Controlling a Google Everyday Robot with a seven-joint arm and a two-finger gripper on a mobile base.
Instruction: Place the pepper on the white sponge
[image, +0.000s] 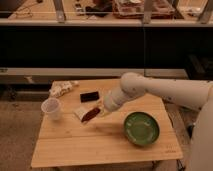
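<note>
Dark shelving is running behind a pale wooden tabletop (75, 150), where a white arm (165, 92) is reaching in from the right. Its hand (100, 108) is hanging high, closed on the dark red elongated pepper (90, 115), which is tilting down-left over the small white rectangular sponge (80, 111) — whether they are touching I cannot tell. A translucent white plastic cup (51, 108) is standing just left of the sponge, a flat black rectangular object (89, 96) is lying just behind it, and a crumpled white wrapper (61, 89) is sitting near the back-left edge. A round green bowl (141, 129) is sitting to the right — well apart from the sponge.
</note>
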